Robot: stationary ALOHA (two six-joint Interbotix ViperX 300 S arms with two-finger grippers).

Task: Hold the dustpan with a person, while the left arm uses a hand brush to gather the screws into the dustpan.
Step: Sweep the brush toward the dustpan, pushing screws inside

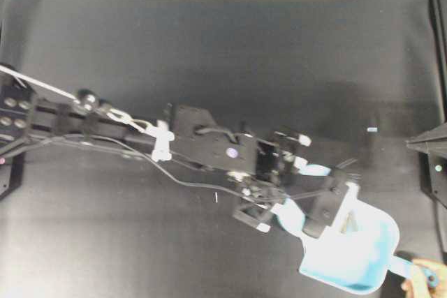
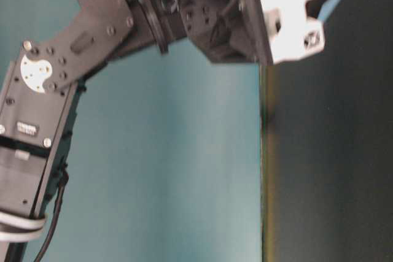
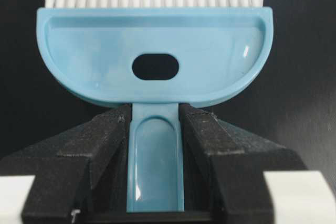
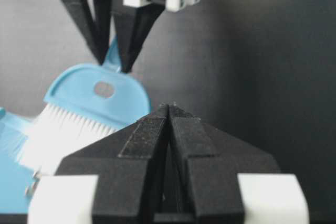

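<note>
The hand brush (image 3: 157, 61) looks light and stiff, with soft white bristles. Its thin handle is the best place to hold. The left gripper's (image 3: 156, 124) jaws squeeze that handle. The bristles rest at the dustpan (image 1: 356, 259) mouth, by the screws (image 4: 32, 182). The right gripper's (image 4: 168, 109) jaws are closed, holding nothing.

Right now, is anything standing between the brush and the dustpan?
Nothing visible does. The left claw is shut on the hand brush, whose bristles reach the dustpan, with screws beside them. The right claw sits closed and apart, and the person's hand is only at the pan's handle.
</note>
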